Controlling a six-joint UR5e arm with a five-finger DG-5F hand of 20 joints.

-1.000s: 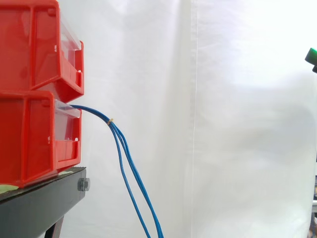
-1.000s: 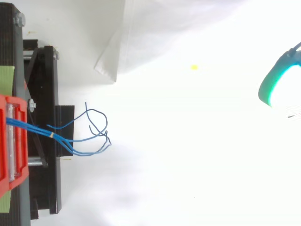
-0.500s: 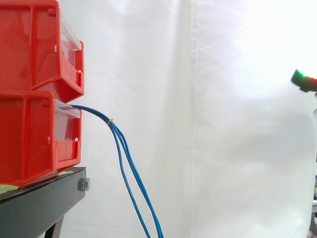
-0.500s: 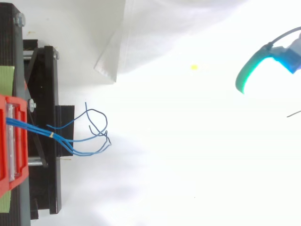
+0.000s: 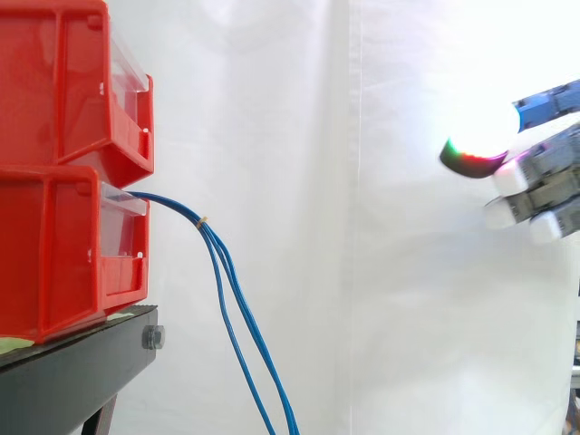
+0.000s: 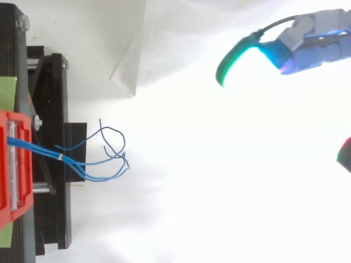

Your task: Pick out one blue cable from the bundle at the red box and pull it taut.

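At the left, a red box [image 5: 54,254] sits under another on a black stand [image 5: 77,362]. From its front a bundle of thin blue cables [image 5: 216,246] droops downward, bound near the box by a small tie [image 5: 203,220]; seen from above, they fan out and curl past it. At far right, well apart from them, the hand [image 5: 542,186] hangs in the air, fingers [image 6: 299,35] nearly straight, holding nothing. The cables look light, limp and slippery, so pinch one below the tie, where they separate.
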